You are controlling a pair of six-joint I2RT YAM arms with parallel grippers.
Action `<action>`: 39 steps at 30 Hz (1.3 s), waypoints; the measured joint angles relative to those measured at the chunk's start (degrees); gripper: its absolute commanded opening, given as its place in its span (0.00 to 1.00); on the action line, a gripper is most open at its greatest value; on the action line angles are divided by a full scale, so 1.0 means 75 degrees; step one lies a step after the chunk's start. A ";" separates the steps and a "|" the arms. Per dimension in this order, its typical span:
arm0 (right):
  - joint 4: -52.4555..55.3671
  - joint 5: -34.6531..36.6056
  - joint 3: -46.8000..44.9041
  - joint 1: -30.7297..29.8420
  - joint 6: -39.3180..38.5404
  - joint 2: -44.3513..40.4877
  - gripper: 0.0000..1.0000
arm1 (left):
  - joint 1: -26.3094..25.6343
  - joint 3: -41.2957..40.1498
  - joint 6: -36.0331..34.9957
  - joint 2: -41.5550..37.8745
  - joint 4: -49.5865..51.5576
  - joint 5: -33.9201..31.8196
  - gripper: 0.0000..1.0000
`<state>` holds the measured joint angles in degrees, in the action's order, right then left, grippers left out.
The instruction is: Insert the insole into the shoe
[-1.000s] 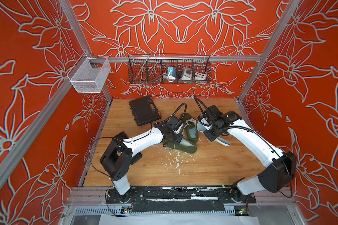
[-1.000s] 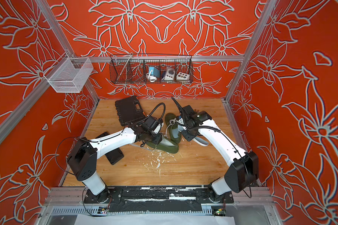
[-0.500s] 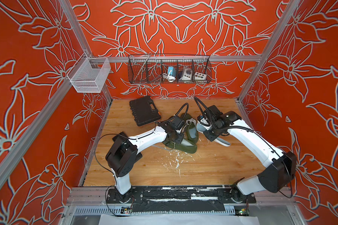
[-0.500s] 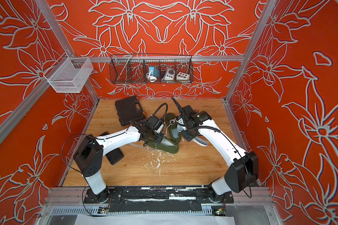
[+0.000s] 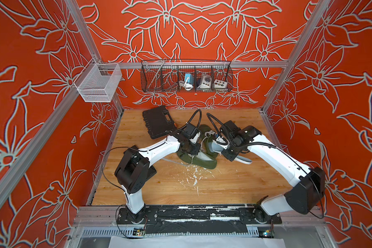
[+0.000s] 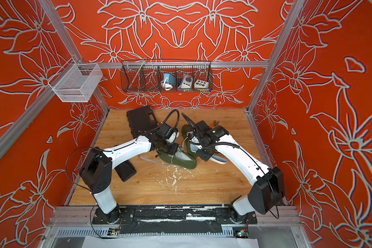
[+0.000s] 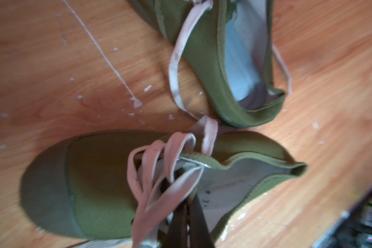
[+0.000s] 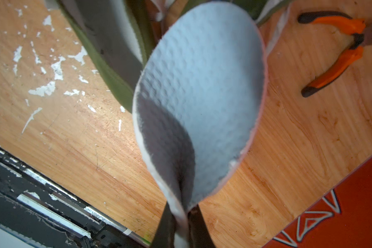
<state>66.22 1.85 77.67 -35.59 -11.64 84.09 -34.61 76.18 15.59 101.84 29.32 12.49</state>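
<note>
Left wrist view — I see my left gripper (image 7: 188, 200) clamped tight on the shoe (image 7: 90, 178), right beside the laces (image 7: 159, 171). My right gripper (image 8: 182, 212) pinches one end of the pale insole (image 8: 202, 85).

In the left wrist view the left hand (image 7: 188, 214) is blurred and cut off at the edge; laces (image 7: 168, 194) hide what it pinches on the shoe (image 7: 95, 182). The other shoe (image 7: 202, 53) loses its toe there. In the right wrist view the insole (image 8: 202, 85) hides the right hand's (image 8: 184, 216) tips, and the pliers (image 8: 339, 22) are cut off. The basket's (image 5: 157, 79) contents are too small to tell.
</note>
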 measured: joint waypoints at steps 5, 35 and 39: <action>0.0122 0.0332 -0.0061 -0.0321 -0.0321 -0.0009 0.00 | 0.0562 -0.0694 0.0338 -0.0283 -0.0720 0.1416 0.00; 0.0729 0.2801 0.0664 -0.2614 -0.0723 0.2060 0.00 | 0.1682 -0.3346 0.2943 -0.0568 -0.4878 0.5476 0.00; 0.0656 0.2585 0.0664 -0.2614 -0.0656 0.2098 0.00 | 0.1740 -0.3678 0.3430 -0.0627 -0.5505 0.5724 0.00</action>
<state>71.13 21.23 82.65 -55.20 -16.56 99.83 -21.56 48.60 41.32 97.14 -11.97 55.42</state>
